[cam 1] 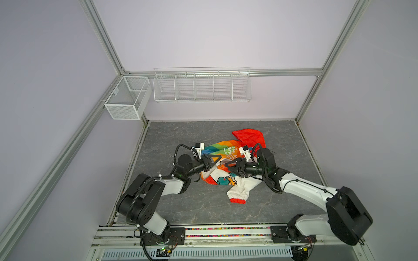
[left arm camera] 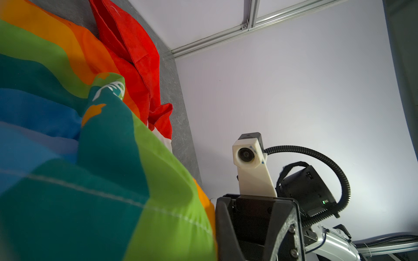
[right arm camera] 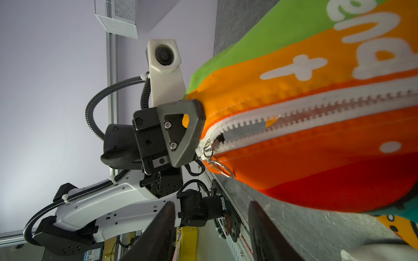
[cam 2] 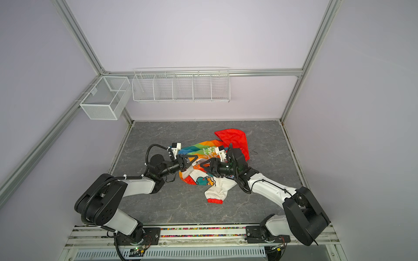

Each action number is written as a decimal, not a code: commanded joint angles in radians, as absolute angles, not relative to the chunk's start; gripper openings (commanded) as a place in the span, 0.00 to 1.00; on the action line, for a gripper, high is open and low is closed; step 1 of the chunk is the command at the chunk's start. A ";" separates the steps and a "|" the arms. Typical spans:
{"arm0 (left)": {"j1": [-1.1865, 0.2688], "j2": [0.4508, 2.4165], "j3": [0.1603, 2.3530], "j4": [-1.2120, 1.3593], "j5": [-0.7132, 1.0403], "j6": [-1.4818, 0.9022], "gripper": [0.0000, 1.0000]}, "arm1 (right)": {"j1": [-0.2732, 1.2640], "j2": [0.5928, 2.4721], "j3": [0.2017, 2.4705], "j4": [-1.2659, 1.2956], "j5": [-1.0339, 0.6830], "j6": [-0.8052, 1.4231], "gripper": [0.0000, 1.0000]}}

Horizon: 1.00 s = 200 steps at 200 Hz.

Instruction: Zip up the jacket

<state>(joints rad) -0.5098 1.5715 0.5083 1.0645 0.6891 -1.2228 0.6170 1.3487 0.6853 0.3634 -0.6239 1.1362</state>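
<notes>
The left gripper (right arm camera: 196, 131) pinches the rainbow-striped fabric jacket (right arm camera: 316, 162) beside its white zipper (right arm camera: 316, 106) end; the right gripper (right arm camera: 211, 204) holds its fingers (right arm camera: 262, 226) apart, empty.

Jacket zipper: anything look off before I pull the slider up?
Yes. In the right wrist view the zipper tracks gape just past the slider, unmeshed, and the jacket lies bunched, one sleeve showing its white lining.

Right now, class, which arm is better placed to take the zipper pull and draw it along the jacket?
The right. The left gripper is shut on the jacket beside the zipper slider, anchoring it. The right gripper is open, empty and faces the pull ring close by.
</notes>
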 commanded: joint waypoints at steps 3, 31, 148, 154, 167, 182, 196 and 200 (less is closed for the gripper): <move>-0.510 1.574 0.533 1.090 0.699 -1.232 0.00 | 0.630 1.359 0.721 0.376 -0.618 1.119 0.55; -0.509 1.572 0.531 1.087 0.701 -1.233 0.00 | 0.636 1.372 0.732 0.386 -0.622 1.118 0.55; -0.510 1.594 0.519 1.167 0.706 -1.296 0.00 | 0.640 1.478 0.737 0.514 -0.643 1.158 0.55; -0.510 1.595 0.516 1.173 0.704 -1.298 0.00 | 0.640 1.481 0.736 0.524 -0.643 1.162 0.55; -0.510 1.595 0.516 1.173 0.704 -1.299 0.00 | 0.640 1.491 0.737 0.546 -0.646 1.171 0.55; -0.511 1.596 0.514 1.173 0.706 -1.299 0.00 | 0.641 1.502 0.737 0.569 -0.649 1.183 0.54; -0.511 1.596 0.514 1.173 0.706 -1.299 0.00 | 0.640 1.511 0.737 0.591 -0.651 1.194 0.53; -0.511 1.596 0.513 1.173 0.706 -1.299 0.00 | 0.640 1.514 0.736 0.597 -0.653 1.198 0.53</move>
